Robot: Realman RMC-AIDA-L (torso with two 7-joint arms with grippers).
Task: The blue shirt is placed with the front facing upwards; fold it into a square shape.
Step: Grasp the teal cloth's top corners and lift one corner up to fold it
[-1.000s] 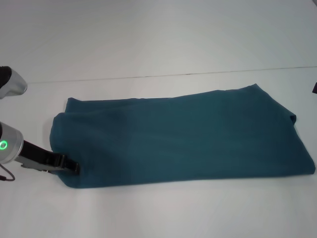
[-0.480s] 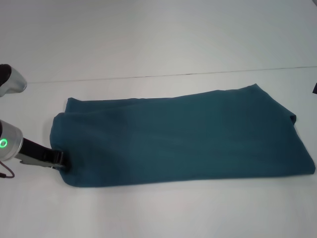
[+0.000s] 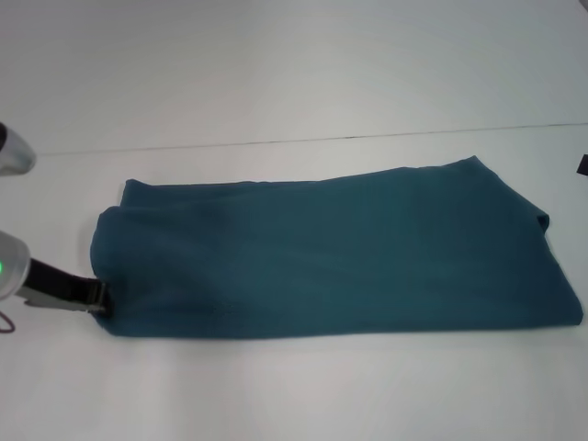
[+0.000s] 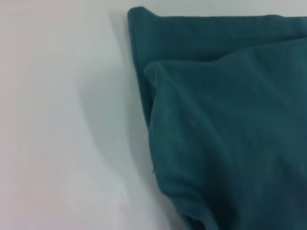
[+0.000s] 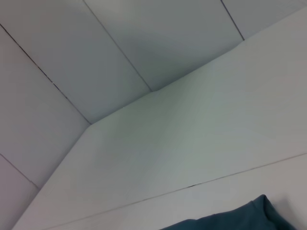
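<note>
- Lying across the middle of the head view, the blue shirt [image 3: 331, 253] is a long folded band on the white table [image 3: 294, 73], running from the left third of the frame to the right edge.
- You see only plain teal cloth facing up; no print shows.
- Its left end is rounded and doubled over; the left wrist view shows one layer [image 4: 225, 143] stacked on a lower layer whose corner sticks out past it.
- Its right end is broader, with a small tuck in the upper right corner.
- The left gripper [image 3: 99, 298] sits at the lower left of the head view, its dark tip at the shirt's left edge; you cannot tell from these views whether the jaws are apart or together.
- The right wrist view catches just a corner of the shirt [image 5: 240, 218] at the bottom of the frame, with table and pale wall panels [image 5: 96, 57] beyond.
</note>
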